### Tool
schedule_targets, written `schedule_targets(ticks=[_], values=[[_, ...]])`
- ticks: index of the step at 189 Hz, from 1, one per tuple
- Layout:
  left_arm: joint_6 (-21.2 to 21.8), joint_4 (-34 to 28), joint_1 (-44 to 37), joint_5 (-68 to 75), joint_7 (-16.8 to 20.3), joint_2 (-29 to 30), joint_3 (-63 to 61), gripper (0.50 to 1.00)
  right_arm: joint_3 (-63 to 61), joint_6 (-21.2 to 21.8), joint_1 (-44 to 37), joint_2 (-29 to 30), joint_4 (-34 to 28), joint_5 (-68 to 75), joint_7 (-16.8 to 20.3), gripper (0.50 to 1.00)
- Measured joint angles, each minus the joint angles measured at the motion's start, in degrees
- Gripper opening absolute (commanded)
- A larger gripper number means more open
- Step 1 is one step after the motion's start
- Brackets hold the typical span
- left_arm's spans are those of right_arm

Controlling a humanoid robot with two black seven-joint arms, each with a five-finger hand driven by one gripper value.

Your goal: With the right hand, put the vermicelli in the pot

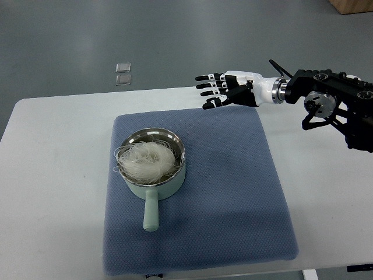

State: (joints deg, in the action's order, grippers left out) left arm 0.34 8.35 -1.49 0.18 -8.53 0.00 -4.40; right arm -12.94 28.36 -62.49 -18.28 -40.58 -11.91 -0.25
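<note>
Resting place of the vermicelli: the vermicelli lies as a loose white tangle inside the pot, filling most of the bowl, with a few strands straying over the rim on the picture's left.
Pot: pale green outside, shiny metal inside, upright on the left half of the mat, its handle pointing toward the near edge.
Mat: a blue-grey textured mat covers the middle of the table; its right half is bare, and its near edge runs close to the bottom of the picture.
Right hand: the right hand hovers above the far edge of the mat, up and to the right of the pot and well apart from it; its black-tipped fingers are stretched out and slightly spread toward the picture's left, holding nothing.
Right arm: a white wrist and black forearm enter from the picture's right edge, above the table's far right corner.
Table: a white table with rounded far corners; bare strips show left and right of the mat, the left one wider.
Floor: grey-green floor beyond the far edge, with two small clear square pieces lying on it, one just behind the other.
Far corner: a brown box-like edge shows at the top right.
Open room: the widest free stretch on the mat lies right of the pot, below the hand.
</note>
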Motion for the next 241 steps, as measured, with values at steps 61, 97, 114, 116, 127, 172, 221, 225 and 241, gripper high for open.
schedule_targets(ticks=[61,97,114,116,127,172,221,225,241], values=[[0.00,0.00,0.00,0.00,0.00,0.00,0.00,1.000,-0.11,-0.78,2.99,0.13,6.44,20.33,0.32,0.928],[0.00,0.00,0.00,0.00,0.00,0.00,0.00,1.000,-0.06,-0.83,5.68,0.73,6.60,27.65,0.25,0.928],[0.00,0.00,0.00,0.00,0.00,0.00,0.00,1.000,-0.06,-1.05,6.66,1.32,7.16,28.71,-0.24,0.928],[0.00,0.00,0.00,0.00,0.00,0.00,0.00,1.000,-0.06,-1.09,6.74,1.39,7.26,28.76,-0.28,0.928],[0.00,0.00,0.00,0.00,0.00,0.00,0.00,1.000,-0.11,-1.27,7.07,1.70,7.73,28.89,-0.45,0.928],[0.00,0.00,0.00,0.00,0.00,0.00,0.00,1.000,-1.24,-1.62,7.68,2.38,8.31,28.97,-0.61,0.928],[0.00,0.00,0.00,0.00,0.00,0.00,0.00,1.000,-3.02,-0.75,7.82,2.63,8.32,29.05,-0.56,0.930],[0.00,0.00,0.00,0.00,0.00,0.00,0.00,1.000,-3.03,-0.73,7.82,2.62,8.32,29.05,-0.55,0.928],[0.00,0.00,0.00,0.00,0.00,0.00,0.00,1.000,-3.05,-0.69,7.82,2.61,8.32,28.97,-0.54,0.930]])
